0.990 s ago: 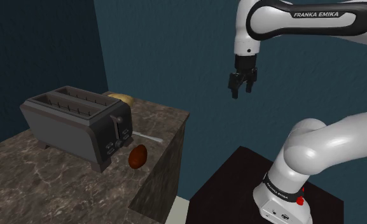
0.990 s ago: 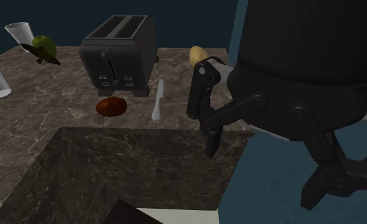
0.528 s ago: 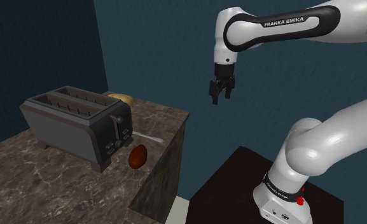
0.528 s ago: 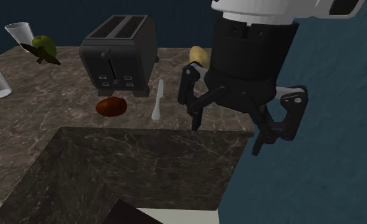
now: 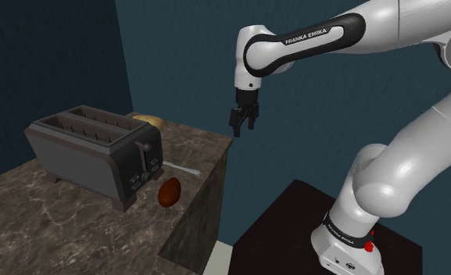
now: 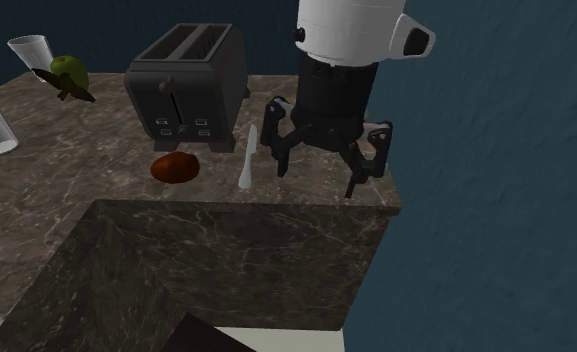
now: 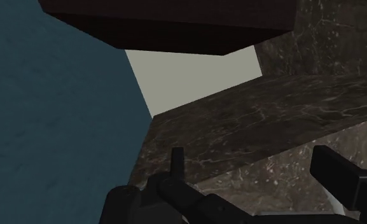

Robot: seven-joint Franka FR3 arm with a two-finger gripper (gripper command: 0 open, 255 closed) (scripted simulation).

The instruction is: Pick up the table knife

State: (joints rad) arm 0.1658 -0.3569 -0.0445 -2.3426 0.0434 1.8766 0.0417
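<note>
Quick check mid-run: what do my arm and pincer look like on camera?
The arm is glossy white with rounded links and dark joint bands, one lettered FRANKA EMIKA in white. Its pincer is all black, two slim fingers. A red button sits on the base.

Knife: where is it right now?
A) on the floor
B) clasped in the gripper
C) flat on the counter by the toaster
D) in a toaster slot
C: the knife lies flat on the counter by the toaster, and the open gripper holds nothing.
</note>
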